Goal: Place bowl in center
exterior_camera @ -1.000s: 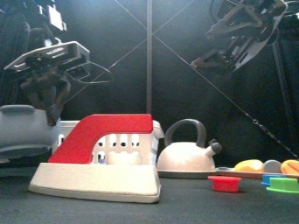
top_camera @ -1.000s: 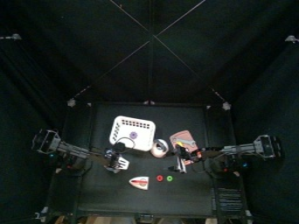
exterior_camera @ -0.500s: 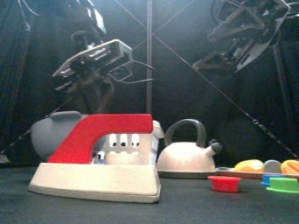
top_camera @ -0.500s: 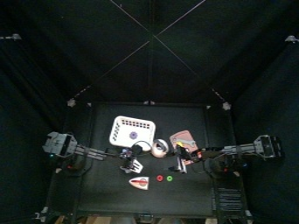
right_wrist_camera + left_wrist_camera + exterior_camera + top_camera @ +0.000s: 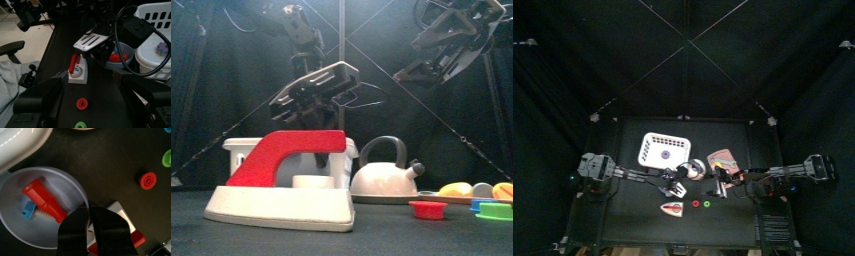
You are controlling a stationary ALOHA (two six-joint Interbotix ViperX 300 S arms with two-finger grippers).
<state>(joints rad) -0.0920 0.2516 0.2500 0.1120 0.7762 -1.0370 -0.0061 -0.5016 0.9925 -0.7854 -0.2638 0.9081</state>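
Note:
The bowl [image 5: 37,223] is pale grey and holds a red piece and a small blue piece. My left gripper [image 5: 89,210] is shut on its rim. From above, the bowl [image 5: 677,184] is near the table's middle, the center, between the white kettle [image 5: 694,168] and the red and white iron [image 5: 672,207]. In the front view the left gripper [image 5: 321,90] stands above the iron [image 5: 285,185], which hides most of the bowl. I cannot tell if the bowl touches the table. My right gripper [image 5: 93,100] hangs open and empty over the table's right side.
A white basket [image 5: 664,149] stands behind the middle, with a pink thing [image 5: 723,157] to its right. A red ring [image 5: 147,179] and a green ring [image 5: 167,157] lie right of the iron. Coloured pieces [image 5: 472,190] lie at the front right.
My left arm has carried the bowl from the table's left side rightward to the middle, passing behind the iron. The right arm has stayed where it was.

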